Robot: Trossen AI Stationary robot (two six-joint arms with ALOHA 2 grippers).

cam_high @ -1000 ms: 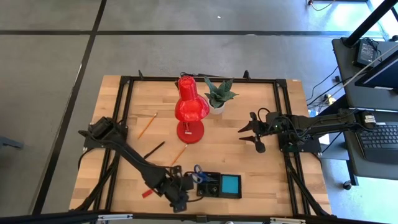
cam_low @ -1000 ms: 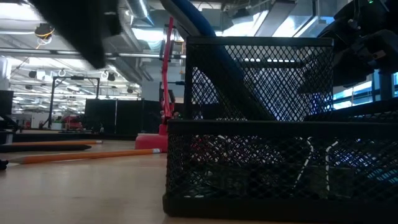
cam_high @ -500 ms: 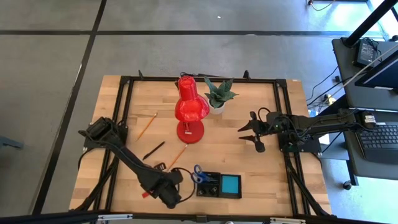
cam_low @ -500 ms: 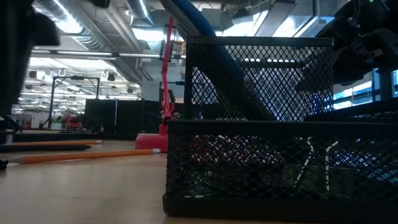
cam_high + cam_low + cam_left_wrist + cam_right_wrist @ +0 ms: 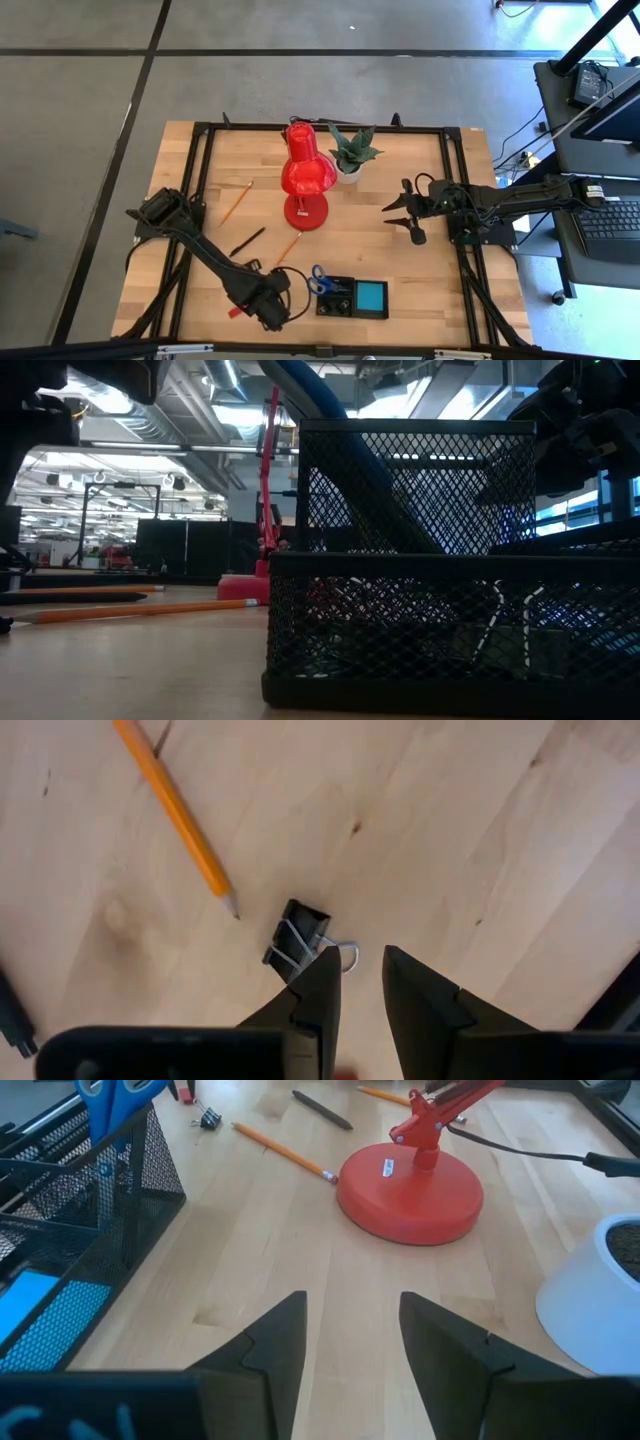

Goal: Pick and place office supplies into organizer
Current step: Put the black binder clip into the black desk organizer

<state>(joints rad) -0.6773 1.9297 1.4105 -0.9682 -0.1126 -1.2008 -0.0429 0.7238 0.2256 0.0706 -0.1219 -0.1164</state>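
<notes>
Here the left gripper point(image 5: 358, 982) hangs low over the tabletop point(image 5: 440, 290) just to the left of the organizer point(image 5: 352, 298), its fingers point(image 5: 315, 995) a little apart with nothing between them. In the left wrist view a small black clip point(image 5: 297, 939) lies on the wood right at the tip of one finger — whether it touches the finger I cannot tell — and the point of an orange pencil point(image 5: 176, 808) lies just beside the clip.

The organizer, a black mesh tray, sits near the front edge of the tabletop. Blue-handled scissors point(image 5: 318, 279) stand in its left end, and a blue note pad point(image 5: 371, 296) lies in its right compartment. A small red block point(image 5: 236, 311) lies on the wood left of the organizer, beyond the left gripper. A black pen point(image 5: 248, 241) and a second pencil point(image 5: 236, 201) lie farther back on the left, well away from the organizer.

Behind the organizer stand a red desk lamp point(image 5: 306, 170) and a potted plant point(image 5: 350, 152). The right gripper point(image 5: 352, 1335) waits above the wood behind and to the right of the organizer — fingers spread and empty.
</notes>
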